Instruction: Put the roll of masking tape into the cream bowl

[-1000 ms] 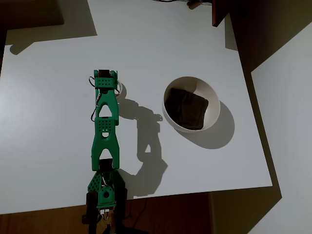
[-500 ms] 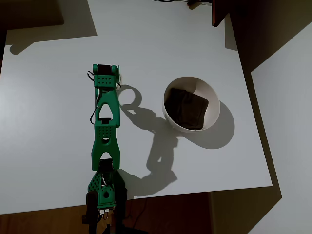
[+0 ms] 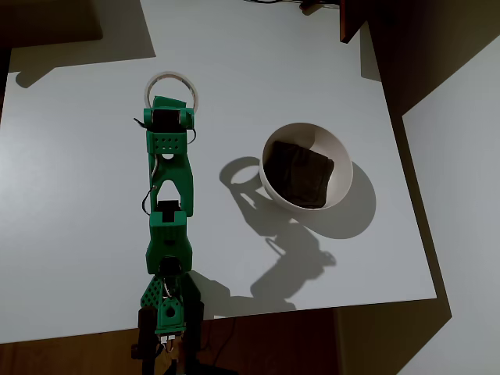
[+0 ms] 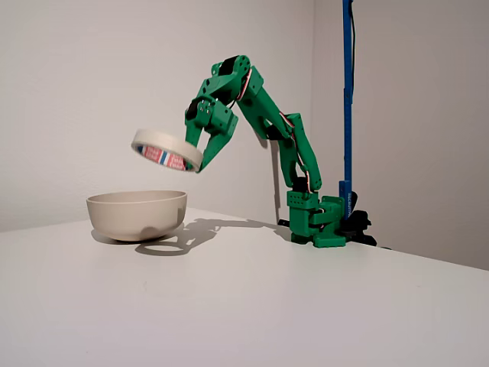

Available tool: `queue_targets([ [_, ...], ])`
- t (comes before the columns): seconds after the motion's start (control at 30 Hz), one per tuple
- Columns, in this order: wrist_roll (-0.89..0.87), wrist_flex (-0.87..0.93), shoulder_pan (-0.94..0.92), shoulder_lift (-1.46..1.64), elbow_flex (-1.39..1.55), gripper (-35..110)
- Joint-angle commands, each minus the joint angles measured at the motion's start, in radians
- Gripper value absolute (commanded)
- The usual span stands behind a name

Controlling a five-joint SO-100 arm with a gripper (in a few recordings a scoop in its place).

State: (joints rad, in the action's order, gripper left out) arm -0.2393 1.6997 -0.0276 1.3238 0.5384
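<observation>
**Kid:** What is the green arm doing?

**Helper:** It is carrying. The gripper (image 4: 200, 157) has its two fingers closed on the edge of the roll of masking tape (image 4: 166, 150) and holds it up in the air, high above the white table (image 4: 306, 306).

**Kid:** Where is the tape from above?

**Helper:** In the overhead view the roll of masking tape (image 3: 170, 82) sticks out past the tip of the arm, well apart from the cream bowl (image 3: 306, 166). It is not over the bowl yet.

**Kid:** So what comes next?

**Helper:** I think the arm has to swing sideways until the ring hangs right over the cream bowl (image 4: 137, 214). Then it should come down a bit and open its fingers. If it lets go too early, the ring could hit the rim and roll away.

**Kid:** What does the tape look like?

**Helper:** It is a cream-white ring with a big hole in the middle. It hangs tilted, not flat. Inside the ring there is a small red and blue mark.

**Kid:** And the bowl?

**Helper:** Round and smooth, with a dark brown patch at the bottom.
</observation>
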Motion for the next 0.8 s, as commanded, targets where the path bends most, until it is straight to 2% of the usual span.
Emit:
queue_targets([
  [0.0, -0.014, -0.043, -0.058, 0.181, -0.066, -8],
  [0.43, 0.066, -0.232, -0.383, 0.186, -0.066, -8],
  [0.77, 0.140, -0.296, -0.675, 0.160, -0.066, -8],
])
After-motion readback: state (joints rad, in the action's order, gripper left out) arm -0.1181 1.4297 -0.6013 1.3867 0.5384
